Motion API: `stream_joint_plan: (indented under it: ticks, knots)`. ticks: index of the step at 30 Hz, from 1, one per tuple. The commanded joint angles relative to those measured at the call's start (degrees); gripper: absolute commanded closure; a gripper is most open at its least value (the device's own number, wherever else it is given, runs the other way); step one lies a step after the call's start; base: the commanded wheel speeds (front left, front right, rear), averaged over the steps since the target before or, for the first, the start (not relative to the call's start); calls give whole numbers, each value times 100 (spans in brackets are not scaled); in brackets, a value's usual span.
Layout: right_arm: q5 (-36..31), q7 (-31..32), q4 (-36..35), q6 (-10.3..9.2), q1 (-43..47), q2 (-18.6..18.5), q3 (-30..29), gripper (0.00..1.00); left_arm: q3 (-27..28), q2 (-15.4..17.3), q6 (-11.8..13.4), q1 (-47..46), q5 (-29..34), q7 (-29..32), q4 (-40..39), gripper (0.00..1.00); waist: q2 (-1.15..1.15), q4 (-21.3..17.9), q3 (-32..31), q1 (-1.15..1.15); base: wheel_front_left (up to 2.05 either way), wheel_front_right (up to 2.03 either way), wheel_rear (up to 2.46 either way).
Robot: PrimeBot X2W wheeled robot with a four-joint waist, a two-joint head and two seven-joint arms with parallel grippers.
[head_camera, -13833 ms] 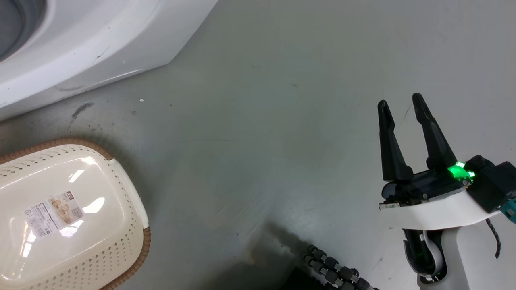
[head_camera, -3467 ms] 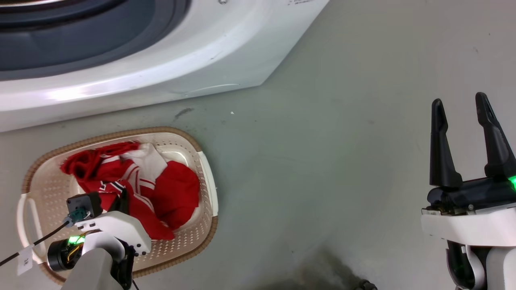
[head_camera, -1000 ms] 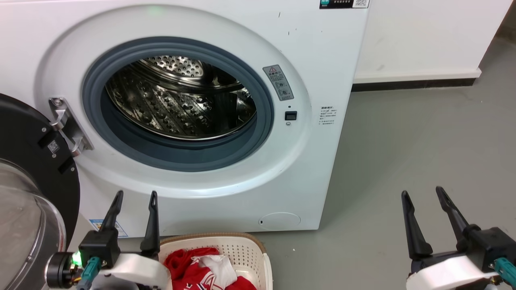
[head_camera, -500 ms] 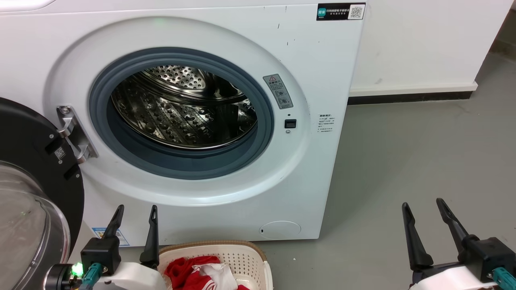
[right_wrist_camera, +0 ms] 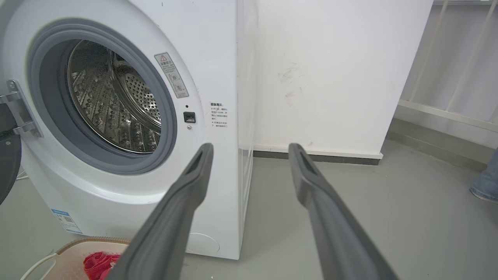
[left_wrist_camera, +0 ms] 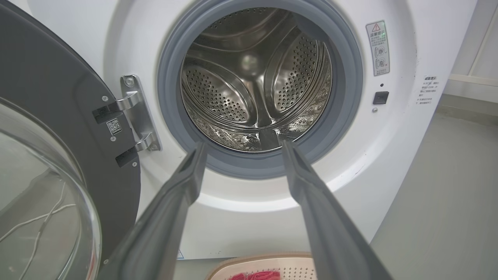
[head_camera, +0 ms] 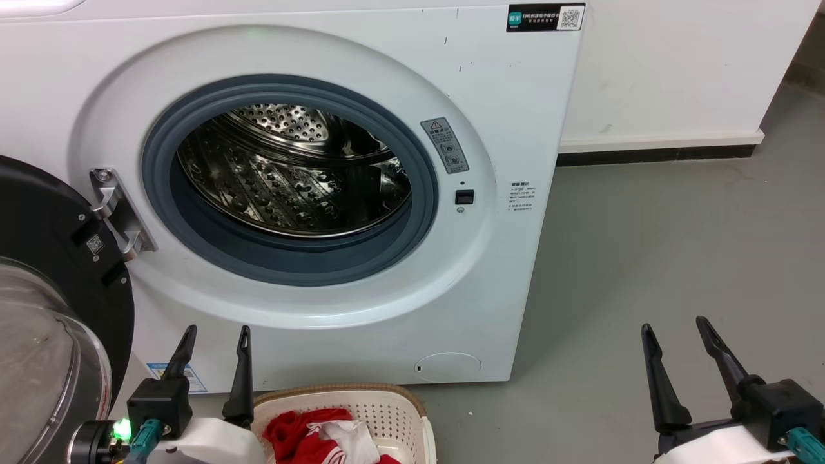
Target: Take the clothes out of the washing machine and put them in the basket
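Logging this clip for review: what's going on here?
The robot faces the washing machine, whose door hangs open; the part of the drum in view looks bare. The red clothes lie in the basket on the floor before it. The left gripper and right gripper are both open, holding nothing.

The washing machine (head_camera: pixel 503 258) stands with its door (head_camera: pixel 58 258) swung open. Red clothes (head_camera: pixel 301 430) lie in the basket (head_camera: pixel 394 403) at its foot, between the left gripper (head_camera: pixel 218 330) and right gripper (head_camera: pixel 674 324), fingers parted.
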Motion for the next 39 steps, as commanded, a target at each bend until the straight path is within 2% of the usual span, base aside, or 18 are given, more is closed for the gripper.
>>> stream_joint_plan:
  ticks: [1, 2, 5, 20, 39]
  knots:
    - [42, -16, -15, -2, 36, 1, -1, 0, -10, 16, 15, 35, -16, 15, -30, 0, 0, -1, 7, 0, 0, 0, 0]
    - [5, -2, 2, 0, 1, 0, 1, 100, 0, 7, 5, -1, -8, 2, -2, 100, 0, -1, 7, 0, 0, 0, 0]
    - [89, -9, 101, 0, 43, 2, 34, 100, 41, -16, -3, -6, -92, 63, 150, 100, 0, 0, 12, 0, 0, 0, 0]
    - [2037, 80, 540, 0, -284, -118, 40, 100, 158, -115, -118, -176, -1818, 352, 318, 100, 0, 29, 54, 0, 0, 0, 0]
    - [3957, 199, 983, 0, -603, -193, 14, 100, 269, -219, -239, -346, -3590, 621, 480, 100, 0, 64, 108, 0, 0, 0, 0]
